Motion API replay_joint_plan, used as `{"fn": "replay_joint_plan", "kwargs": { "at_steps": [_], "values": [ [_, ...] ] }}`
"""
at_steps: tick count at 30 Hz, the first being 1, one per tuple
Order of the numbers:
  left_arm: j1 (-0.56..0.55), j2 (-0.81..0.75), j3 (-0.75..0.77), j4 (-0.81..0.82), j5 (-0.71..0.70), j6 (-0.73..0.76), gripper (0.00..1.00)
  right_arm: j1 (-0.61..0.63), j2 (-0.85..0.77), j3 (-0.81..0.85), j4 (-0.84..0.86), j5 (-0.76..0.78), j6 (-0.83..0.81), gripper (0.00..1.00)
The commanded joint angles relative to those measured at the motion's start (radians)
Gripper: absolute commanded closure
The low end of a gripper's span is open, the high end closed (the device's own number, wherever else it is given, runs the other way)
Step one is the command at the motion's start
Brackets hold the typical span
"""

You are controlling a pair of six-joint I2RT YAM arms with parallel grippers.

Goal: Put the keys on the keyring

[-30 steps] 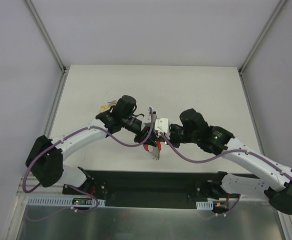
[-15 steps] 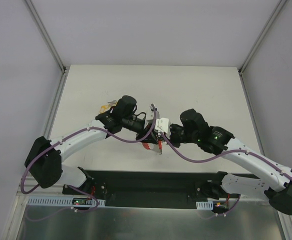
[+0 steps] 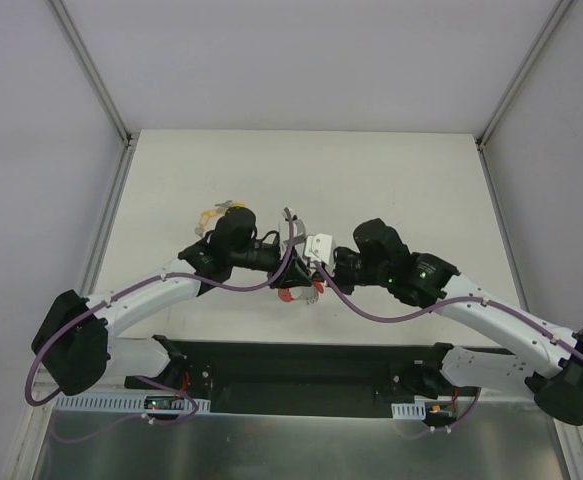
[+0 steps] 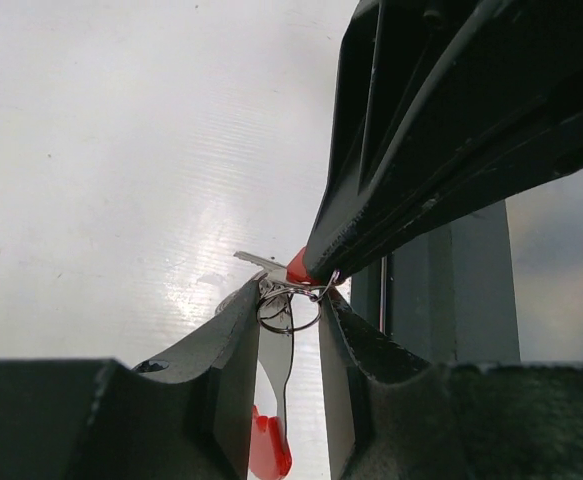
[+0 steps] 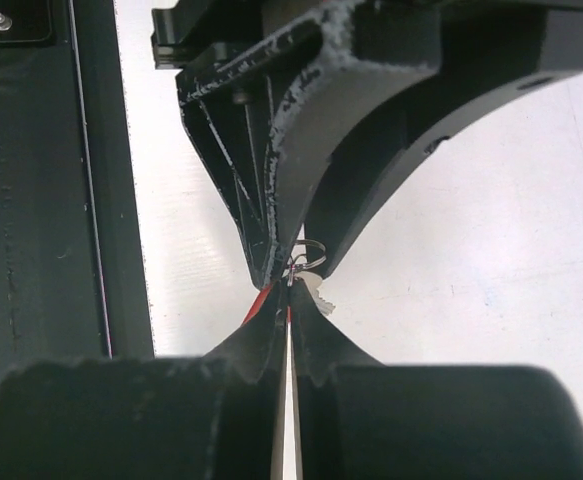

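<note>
My two grippers meet tip to tip over the table's middle. My left gripper (image 3: 289, 272) (image 4: 289, 312) is closed on a small wire ring (image 4: 289, 308) that carries a silver key (image 4: 276, 370); the ring spans the gap between its fingers. My right gripper (image 3: 311, 272) (image 5: 289, 292) is shut on the keyring, seen edge-on as a thin red and silver strip (image 5: 261, 300). The keyring's red part (image 3: 289, 295) hangs just below the fingertips and also shows in the left wrist view (image 4: 269, 450). The key's toothed tip (image 5: 318, 291) sticks out beside the right fingers.
A small bunch of yellowish and silver keys (image 3: 214, 212) lies on the white table (image 3: 391, 180) behind the left wrist. The black base plate (image 3: 301, 365) runs along the near edge. Grey walls (image 3: 31, 150) enclose the table.
The left arm has swung lower and to the left, and its wrist has moved left. The keyring still hangs under the joined fingertips.
</note>
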Motion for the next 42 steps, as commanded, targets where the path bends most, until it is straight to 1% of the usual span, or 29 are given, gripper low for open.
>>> {"fn": "replay_joint_plan", "kwargs": {
  "at_steps": [1,2,3,6,7,10,13,14,17,21,25,30,36,37,42],
  "values": [
    [0.014,-0.073,-0.075,0.180,-0.095,-0.048,0.82,0.014,-0.027,0.005,0.003,0.009,0.023,0.99],
    [0.014,-0.082,-0.086,0.179,-0.091,-0.042,0.77,0.013,-0.033,0.006,0.001,0.010,0.017,0.99],
    [0.016,-0.099,-0.106,0.179,-0.087,-0.024,0.69,0.014,-0.035,0.012,-0.008,0.010,0.005,0.99],
    [0.014,-0.128,-0.137,0.173,-0.076,0.018,0.57,0.014,-0.030,0.034,-0.040,-0.010,-0.020,0.99],
    [0.014,-0.135,-0.141,0.174,-0.073,0.028,0.51,0.014,-0.029,0.040,-0.046,-0.026,-0.023,0.99],
    [0.014,-0.147,-0.154,0.171,-0.058,0.058,0.44,0.013,-0.021,0.055,-0.069,-0.048,-0.034,0.99],
    [0.014,-0.147,-0.151,0.158,-0.056,0.082,0.40,0.013,-0.016,0.066,-0.094,-0.053,-0.045,0.99],
    [0.014,-0.144,-0.148,0.154,-0.055,0.088,0.37,0.013,-0.016,0.069,-0.099,-0.053,-0.048,0.99],
    [0.014,-0.136,-0.138,0.153,-0.023,0.107,0.32,0.013,-0.015,0.080,-0.119,-0.054,-0.054,0.99],
    [0.014,-0.104,-0.108,0.153,0.037,0.117,0.27,0.014,-0.009,0.089,-0.134,-0.068,-0.060,0.99],
    [0.011,-0.075,-0.082,0.153,0.103,0.122,0.26,0.013,-0.003,0.104,-0.140,-0.111,-0.069,0.99],
    [-0.002,-0.050,-0.056,0.153,0.145,0.144,0.25,0.013,0.017,0.121,-0.154,-0.125,-0.077,0.99],
    [-0.016,-0.029,-0.045,0.153,0.171,0.159,0.30,0.013,0.033,0.137,-0.152,-0.146,-0.077,0.99],
    [-0.018,-0.026,-0.045,0.153,0.172,0.157,0.32,0.013,0.037,0.140,-0.152,-0.146,-0.077,0.99],
    [-0.022,-0.020,-0.043,0.144,0.186,0.160,0.50,0.014,0.040,0.143,-0.152,-0.145,-0.077,0.99]
  ]
}}
